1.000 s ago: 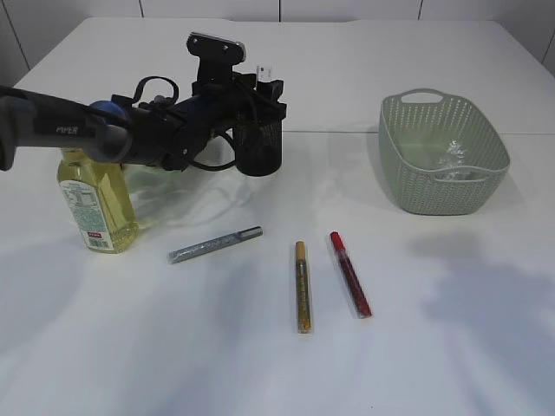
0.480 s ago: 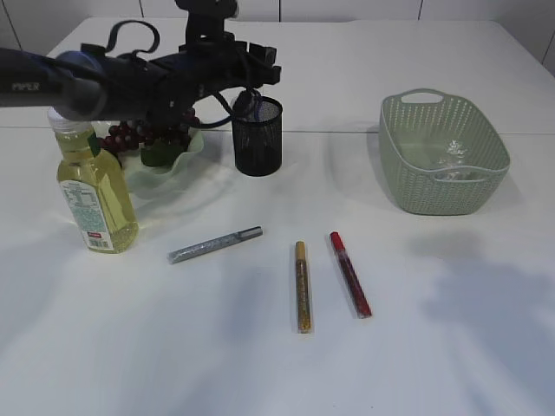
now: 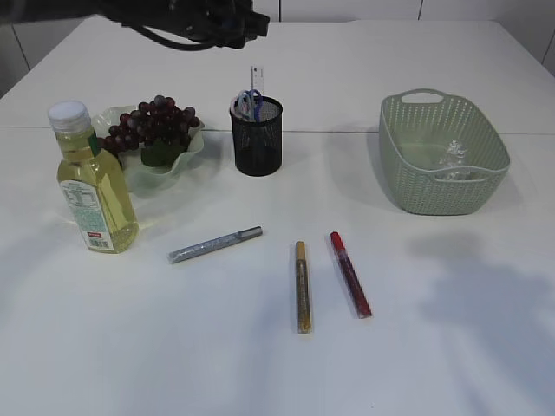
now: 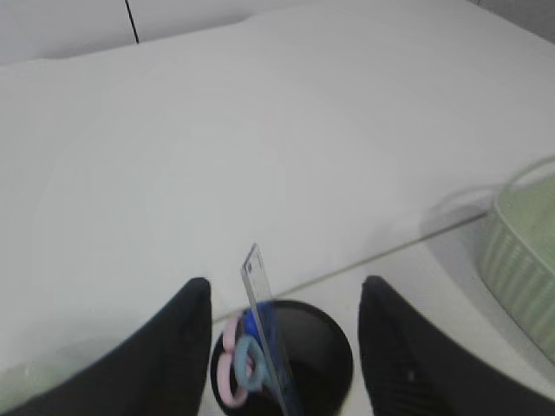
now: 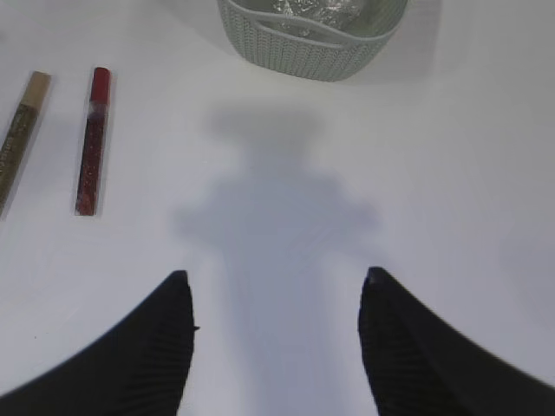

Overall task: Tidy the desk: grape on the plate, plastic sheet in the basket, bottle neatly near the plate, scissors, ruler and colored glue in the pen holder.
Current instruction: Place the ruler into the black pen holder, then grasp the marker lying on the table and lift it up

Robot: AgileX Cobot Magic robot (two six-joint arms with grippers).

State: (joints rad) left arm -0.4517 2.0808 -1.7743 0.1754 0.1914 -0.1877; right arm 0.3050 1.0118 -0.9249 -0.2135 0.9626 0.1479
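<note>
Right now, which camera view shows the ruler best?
The left wrist view shows the ruler best: it is near, standing tilted in the pen holder beside the scissors. The exterior view shows only its small top above the holder's rim. The right wrist view does not show it.

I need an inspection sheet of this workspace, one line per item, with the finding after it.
Surface: white table, bare in front.
Job's things: grapes on plate; bottle upright beside plate; scissors and ruler in pen holder; plastic sheet in basket; silver, gold and red glue pens lying on table.
Clutter: nothing seen.
Hands: left hand open above pen holder, empty; right hand open, empty.
Cables: on left arm.
Surroundings: white wall panels.
</note>
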